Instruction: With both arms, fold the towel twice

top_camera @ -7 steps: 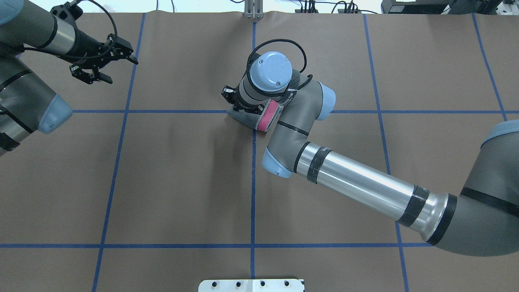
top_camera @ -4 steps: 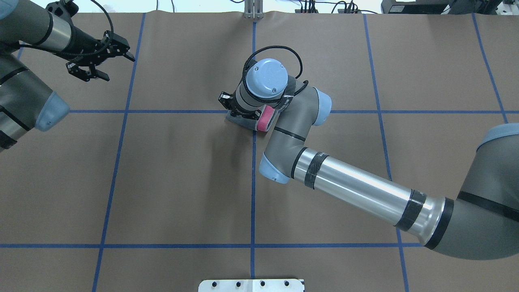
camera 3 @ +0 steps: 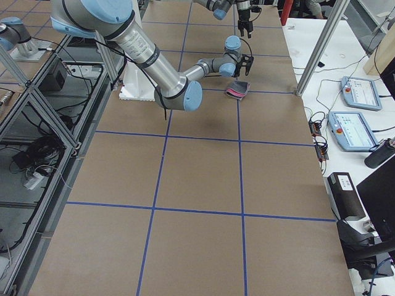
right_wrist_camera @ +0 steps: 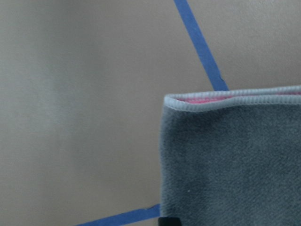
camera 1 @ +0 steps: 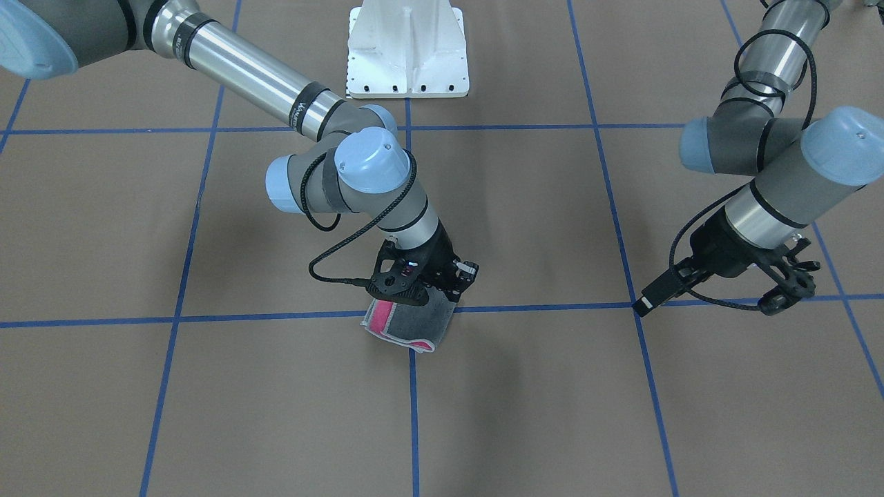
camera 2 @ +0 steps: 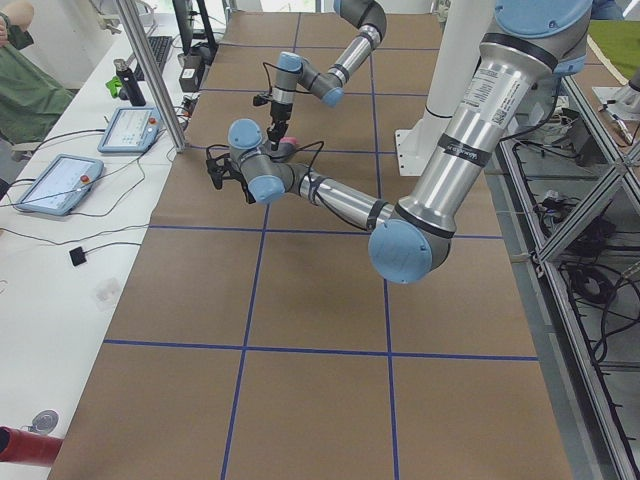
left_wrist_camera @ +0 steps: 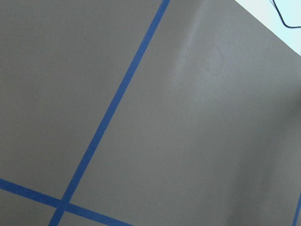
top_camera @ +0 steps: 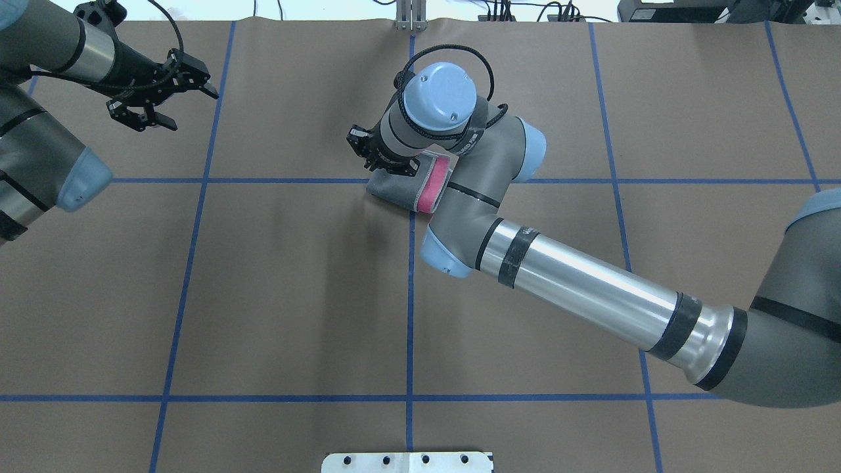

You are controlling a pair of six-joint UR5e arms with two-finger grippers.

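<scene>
The towel [top_camera: 402,189] lies folded small on the brown table near its middle, dark grey face up, with a pink strip along its right edge. It also shows in the front view [camera 1: 421,324] and fills the lower right of the right wrist view [right_wrist_camera: 230,160]. My right gripper [top_camera: 374,156] points down over the towel's far left part [camera 1: 414,293]. Its fingers are nearly shut, just starting to open. My left gripper [top_camera: 190,108] is open and empty above the table's far left [camera 1: 784,290].
Blue tape lines [top_camera: 410,295] grid the table. The white pedestal base [camera 1: 407,48] stands at the robot's side. A metal post [top_camera: 410,16] stands at the far edge. Operator tablets [camera 3: 358,92] lie on a side table beyond it.
My right wrist dipped toward the towel, then rose and shifted toward the far edge, uncovering more of the pink strip. The towel stayed put. My left gripper drew back slightly to the far left.
</scene>
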